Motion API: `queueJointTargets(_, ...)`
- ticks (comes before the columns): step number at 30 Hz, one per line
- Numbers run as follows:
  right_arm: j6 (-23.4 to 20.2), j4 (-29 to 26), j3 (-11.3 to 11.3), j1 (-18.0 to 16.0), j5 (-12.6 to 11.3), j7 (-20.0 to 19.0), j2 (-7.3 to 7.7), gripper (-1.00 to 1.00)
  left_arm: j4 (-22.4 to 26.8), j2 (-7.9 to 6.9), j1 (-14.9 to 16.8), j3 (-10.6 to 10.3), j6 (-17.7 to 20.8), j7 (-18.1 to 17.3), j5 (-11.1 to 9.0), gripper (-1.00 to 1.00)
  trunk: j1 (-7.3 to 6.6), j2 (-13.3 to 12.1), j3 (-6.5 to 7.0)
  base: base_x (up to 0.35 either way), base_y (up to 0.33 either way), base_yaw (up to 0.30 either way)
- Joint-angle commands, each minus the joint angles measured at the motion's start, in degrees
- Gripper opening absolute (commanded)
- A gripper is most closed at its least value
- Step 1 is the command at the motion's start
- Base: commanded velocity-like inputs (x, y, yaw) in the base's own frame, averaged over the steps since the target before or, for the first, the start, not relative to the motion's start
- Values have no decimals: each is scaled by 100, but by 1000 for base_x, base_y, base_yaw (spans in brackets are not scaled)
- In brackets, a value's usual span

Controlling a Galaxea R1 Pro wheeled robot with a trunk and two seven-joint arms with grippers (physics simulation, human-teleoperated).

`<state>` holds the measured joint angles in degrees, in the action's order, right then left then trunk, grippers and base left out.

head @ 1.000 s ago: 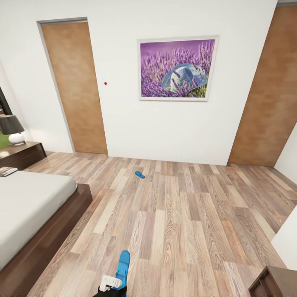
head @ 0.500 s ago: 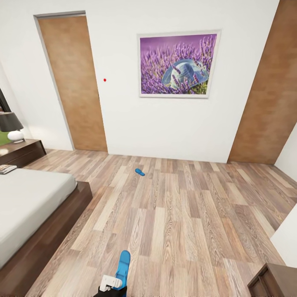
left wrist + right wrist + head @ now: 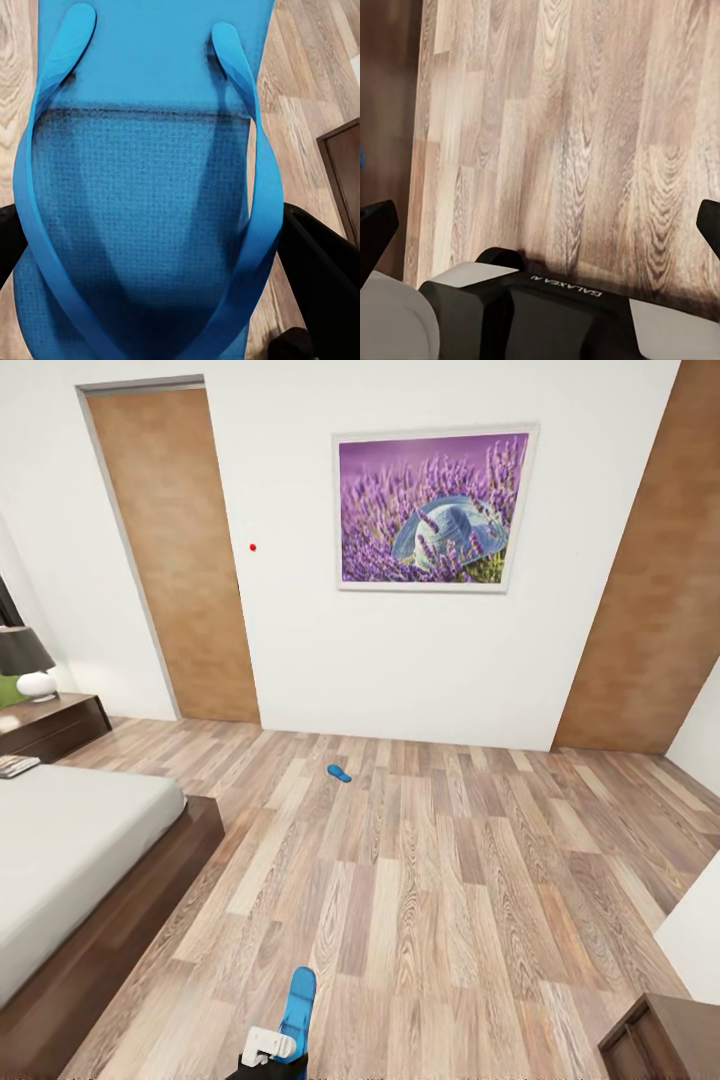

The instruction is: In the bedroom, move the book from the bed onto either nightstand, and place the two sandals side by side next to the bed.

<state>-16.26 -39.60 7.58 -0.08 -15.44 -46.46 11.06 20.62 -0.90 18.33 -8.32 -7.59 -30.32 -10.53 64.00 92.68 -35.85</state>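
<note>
Camera tilted up, floor sandal (image 3: pixel 339 773) unmoved, held sandal (image 3: pixel 297 1003) steady

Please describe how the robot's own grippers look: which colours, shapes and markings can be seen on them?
The right gripper has black fingertips set wide apart, and a dark grey body with white side parts bearing small white "GALAXEA" lettering. The left gripper has black fingers.

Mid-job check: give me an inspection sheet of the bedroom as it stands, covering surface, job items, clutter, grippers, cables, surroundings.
Surface: brown plank floor.
Job's things: one sandal held by the left gripper; second sandal on the floor near the far wall; bed at left; book at its far edge; nightstand beyond.
Clutter: lamp on the nightstand.
Grippers: left shut on the sandal; right gripper open over the floor.
Cables: nothing seen.
Surroundings: lavender picture, two wood wall panels.
</note>
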Motion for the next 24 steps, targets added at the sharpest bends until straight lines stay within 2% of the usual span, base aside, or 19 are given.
queueJointTargets(1,-53,-3,7,-1,-47,-12,0,100,-5,-6,4,-47,-23,-1,-56,-100,0,3,-10,0,0,0)
queueJointTargets(8,-53,-3,7,-1,-47,-12,0,100,-5,-6,4,-47,-15,-3,-60,-100,0,3,-19,36,0,0)
queueJointTargets(24,-46,-3,7,-1,-47,-12,-4,100,-5,-6,4,-47,-14,-2,-57,-100,0,3,-19,311,0,0)
